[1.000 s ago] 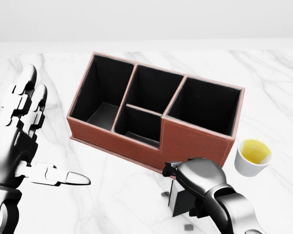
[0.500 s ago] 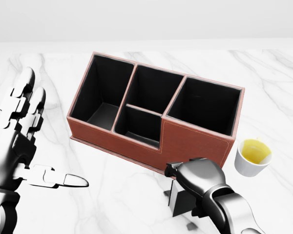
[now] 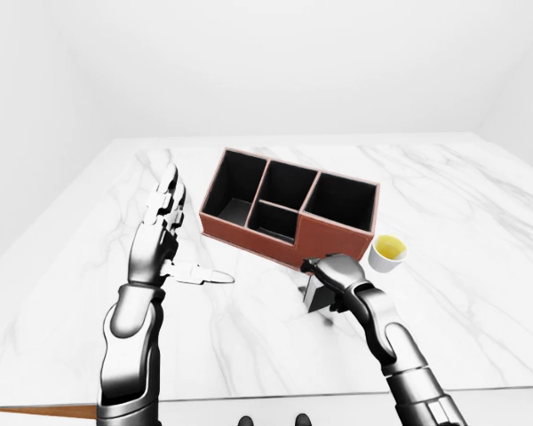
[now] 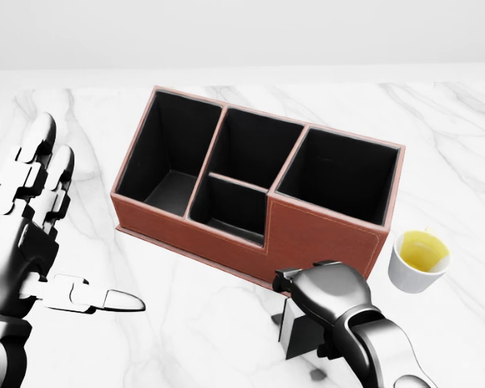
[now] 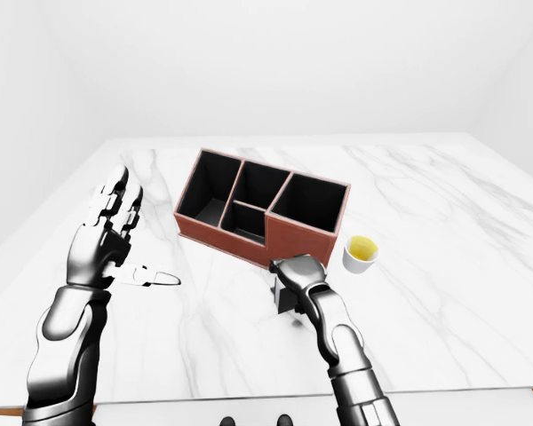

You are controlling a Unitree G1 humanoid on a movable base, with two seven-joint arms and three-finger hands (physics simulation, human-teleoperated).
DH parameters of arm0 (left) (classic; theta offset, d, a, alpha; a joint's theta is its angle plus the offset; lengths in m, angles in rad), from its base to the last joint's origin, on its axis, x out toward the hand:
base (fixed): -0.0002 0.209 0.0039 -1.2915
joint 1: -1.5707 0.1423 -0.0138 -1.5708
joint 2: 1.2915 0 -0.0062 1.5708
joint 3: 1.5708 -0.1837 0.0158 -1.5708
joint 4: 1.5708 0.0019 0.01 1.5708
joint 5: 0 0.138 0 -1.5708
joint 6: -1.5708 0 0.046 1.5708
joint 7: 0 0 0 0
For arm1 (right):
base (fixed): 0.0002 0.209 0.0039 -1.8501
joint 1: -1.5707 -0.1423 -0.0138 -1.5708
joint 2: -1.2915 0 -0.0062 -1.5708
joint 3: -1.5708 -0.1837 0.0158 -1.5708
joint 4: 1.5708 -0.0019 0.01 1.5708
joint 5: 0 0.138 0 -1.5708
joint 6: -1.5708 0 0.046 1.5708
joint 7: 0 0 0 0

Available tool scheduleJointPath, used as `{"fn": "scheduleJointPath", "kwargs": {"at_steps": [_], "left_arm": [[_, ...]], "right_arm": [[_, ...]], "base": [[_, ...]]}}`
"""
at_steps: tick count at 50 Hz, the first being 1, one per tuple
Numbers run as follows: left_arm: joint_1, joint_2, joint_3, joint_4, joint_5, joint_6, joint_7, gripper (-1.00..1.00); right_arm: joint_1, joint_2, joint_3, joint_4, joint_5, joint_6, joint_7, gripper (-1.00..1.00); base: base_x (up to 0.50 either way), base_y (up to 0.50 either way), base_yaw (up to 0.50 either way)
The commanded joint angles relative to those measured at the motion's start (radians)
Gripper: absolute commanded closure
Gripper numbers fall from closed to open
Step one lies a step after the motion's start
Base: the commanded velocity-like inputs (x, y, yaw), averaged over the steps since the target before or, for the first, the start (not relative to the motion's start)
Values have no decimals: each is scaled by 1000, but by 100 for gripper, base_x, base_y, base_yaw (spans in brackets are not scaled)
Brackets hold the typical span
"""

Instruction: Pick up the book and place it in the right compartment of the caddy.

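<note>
The book [image 4: 297, 333] is a small dark slab standing upright on the marble table, just below the caddy's tall right front wall in the head view. My right hand [image 4: 301, 301] is curled over its top edge, fingers closed round it. The caddy [image 4: 323, 236] is brown with black insides; its right compartment [image 4: 339, 174] is large and holds nothing. My left hand [image 4: 61, 234] is open and empty at the left of the view, fingers spread, thumb pointing right, apart from the caddy.
A white cup [image 4: 420, 259] with yellow liquid stands right of the caddy, close to my right hand. The caddy's left compartment [image 4: 171, 153] and two middle ones hold nothing. The marble table [image 3: 480, 293] ends near the bottom of the left-eye view.
My left hand has drifted slightly left and down. My right hand and the book have barely moved.
</note>
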State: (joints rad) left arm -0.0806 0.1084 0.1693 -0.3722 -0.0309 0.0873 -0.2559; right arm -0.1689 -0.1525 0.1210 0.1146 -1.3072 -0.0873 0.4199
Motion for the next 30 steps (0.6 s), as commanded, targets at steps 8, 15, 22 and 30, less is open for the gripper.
{"fn": "scheduleJointPath", "kwargs": {"at_steps": [8, 15, 22, 30], "left_arm": [[4, 0, 1, -2, -1, 0, -3, -100], [5, -1, -1, -3, 0, 0, -3, -100], [12, -2, 2, -15, -1, 0, -3, -100], [18, -5, 3, -19, -6, 0, -4, -100]], "right_arm": [[12, -3, 7, 54, -34, 0, -7, -29], [16, -6, 9, 63, -42, 0, -10, -25], [33, -10, 10, 64, -45, 0, -1, 73], [53, 4, 16, 9, -8, 0, 4, 100]], "base": [[0, 0, 0], [0, 0, 0], [0, 0, 0], [0, 0, 0]]}}
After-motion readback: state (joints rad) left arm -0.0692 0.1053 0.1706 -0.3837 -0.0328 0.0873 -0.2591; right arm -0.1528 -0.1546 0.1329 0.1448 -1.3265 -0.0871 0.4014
